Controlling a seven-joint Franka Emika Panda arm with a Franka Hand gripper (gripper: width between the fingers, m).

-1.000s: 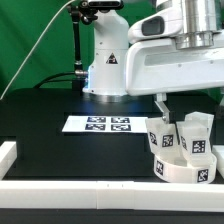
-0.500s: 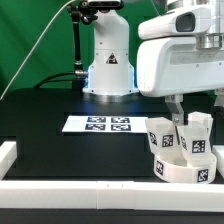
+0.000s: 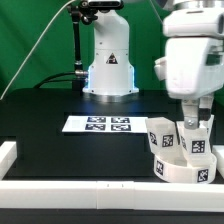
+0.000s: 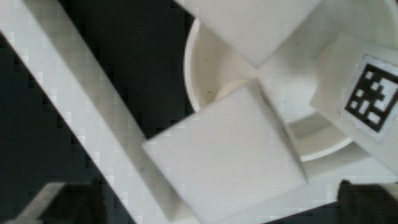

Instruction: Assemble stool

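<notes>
Claw (image 3: pixel 196 121): mine, two-fingered, jaws spread wide and holding nothing, hanging directly over the stool parts at the exterior view's right, fingertips level with the tops of the upright legs. Item one, stool seat (image 3: pixel 183 167): white, round, low cylinder, lying on the black tabletop (image 3: pixel 60 100) close against the white border rail (image 3: pixel 90 190) at the near edge, tags on its side wall; the wrist view shows its curved rim (image 4: pixel 210 75) straight below me. Item two, stool legs: short white blocky pieces with square tags, standing upright in or on the seat, one toward the exterior view's left (image 3: pixel 161 134), two further right (image 3: pixel 197 137); my fingers sit just at the right-hand pair, though I cannot tell whether they touch it. In the wrist view a flat white leg face (image 4: pixel 222 150) fills the middle, lying between my two fingertips, which show only as dark blurs at the frame corners. Governing relation: the leg lies below and between my jaws, its long axis roughly vertical, so I judge the coming move to be a short straight descent and a closing across its flat sides. Item three, marker board (image 3: pixel 98 124): flat on the tabletop, well apart, toward the exterior view's left. Item four, arm base (image 3: pixel 108 60): white, behind.
</notes>
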